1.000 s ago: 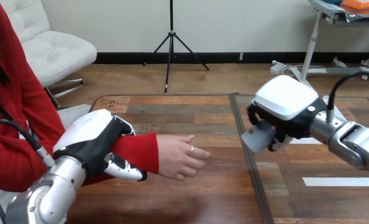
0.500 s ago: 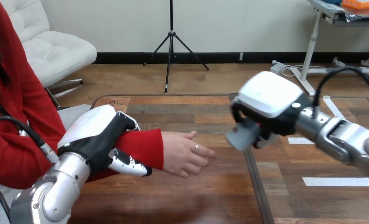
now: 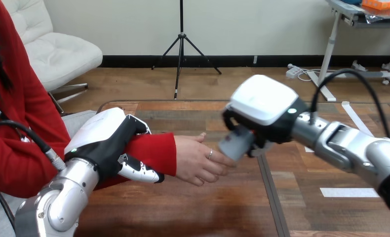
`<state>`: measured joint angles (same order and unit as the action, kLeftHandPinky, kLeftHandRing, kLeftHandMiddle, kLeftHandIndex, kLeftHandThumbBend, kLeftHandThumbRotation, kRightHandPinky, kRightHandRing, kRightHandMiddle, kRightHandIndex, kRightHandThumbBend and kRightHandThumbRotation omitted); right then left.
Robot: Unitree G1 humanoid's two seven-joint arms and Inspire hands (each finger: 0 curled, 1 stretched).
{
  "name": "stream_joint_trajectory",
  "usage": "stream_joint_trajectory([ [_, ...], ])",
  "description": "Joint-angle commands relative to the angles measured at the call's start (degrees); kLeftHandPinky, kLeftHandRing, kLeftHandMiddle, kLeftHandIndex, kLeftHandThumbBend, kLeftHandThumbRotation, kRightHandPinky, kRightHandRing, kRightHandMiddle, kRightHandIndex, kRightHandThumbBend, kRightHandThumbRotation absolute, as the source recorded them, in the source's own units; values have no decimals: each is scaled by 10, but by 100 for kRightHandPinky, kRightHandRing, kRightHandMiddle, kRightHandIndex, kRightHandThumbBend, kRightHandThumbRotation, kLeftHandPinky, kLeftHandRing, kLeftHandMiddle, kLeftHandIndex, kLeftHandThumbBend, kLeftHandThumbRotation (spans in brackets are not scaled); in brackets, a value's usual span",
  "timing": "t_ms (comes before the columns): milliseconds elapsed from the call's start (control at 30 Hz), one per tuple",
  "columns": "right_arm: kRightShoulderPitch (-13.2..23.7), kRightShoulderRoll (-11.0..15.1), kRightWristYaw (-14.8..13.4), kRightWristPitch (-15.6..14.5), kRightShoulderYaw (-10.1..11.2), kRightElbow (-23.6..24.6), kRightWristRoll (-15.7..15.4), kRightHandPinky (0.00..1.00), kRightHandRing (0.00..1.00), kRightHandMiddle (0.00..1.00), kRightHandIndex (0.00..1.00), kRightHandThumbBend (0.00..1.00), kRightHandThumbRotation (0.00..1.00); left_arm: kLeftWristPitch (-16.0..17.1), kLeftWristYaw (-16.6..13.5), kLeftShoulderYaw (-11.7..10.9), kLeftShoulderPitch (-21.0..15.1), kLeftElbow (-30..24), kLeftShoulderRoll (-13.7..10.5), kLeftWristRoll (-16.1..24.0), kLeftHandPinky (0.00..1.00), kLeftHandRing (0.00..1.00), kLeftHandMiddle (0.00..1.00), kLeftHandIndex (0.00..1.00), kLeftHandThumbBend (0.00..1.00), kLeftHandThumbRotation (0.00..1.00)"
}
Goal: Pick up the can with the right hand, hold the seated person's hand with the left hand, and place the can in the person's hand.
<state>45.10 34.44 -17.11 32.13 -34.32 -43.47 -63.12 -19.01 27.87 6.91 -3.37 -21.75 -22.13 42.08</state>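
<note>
A grey can [image 3: 234,144] is held above the table in my right hand [image 3: 260,114], whose fingers are curled round it. The can's lower end is right at the fingertips of the person's hand [image 3: 199,159], which reaches in from the left on a red sleeve. My left hand [image 3: 106,140] is wrapped over the person's forearm just behind the wrist, with the thumb curled under the sleeve.
The wooden table [image 3: 183,207] has a dark seam [image 3: 269,190] running front to back near the middle. White tape strips [image 3: 350,192] lie on the right half. The person sits at the left side.
My right hand has carried the can leftward and slightly upward, up to the person's fingers. The left hand and the person's forearm have shifted a little to the right.
</note>
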Motion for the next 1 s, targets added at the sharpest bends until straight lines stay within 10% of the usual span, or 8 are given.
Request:
stream_joint_trajectory([
  [0, 98, -20, -2, -14, 25, 67, 14, 30, 37, 42, 41, 63, 0, 30, -44, -2, -133, -44, 25, -19, 24, 30, 39, 41, 71, 0],
  [967, 114, -60, 18, -8, 32, 99, 22, 26, 33, 38, 38, 63, 0, 33, -67, 7, -149, -34, 48, -18, 21, 28, 37, 40, 68, 0],
])
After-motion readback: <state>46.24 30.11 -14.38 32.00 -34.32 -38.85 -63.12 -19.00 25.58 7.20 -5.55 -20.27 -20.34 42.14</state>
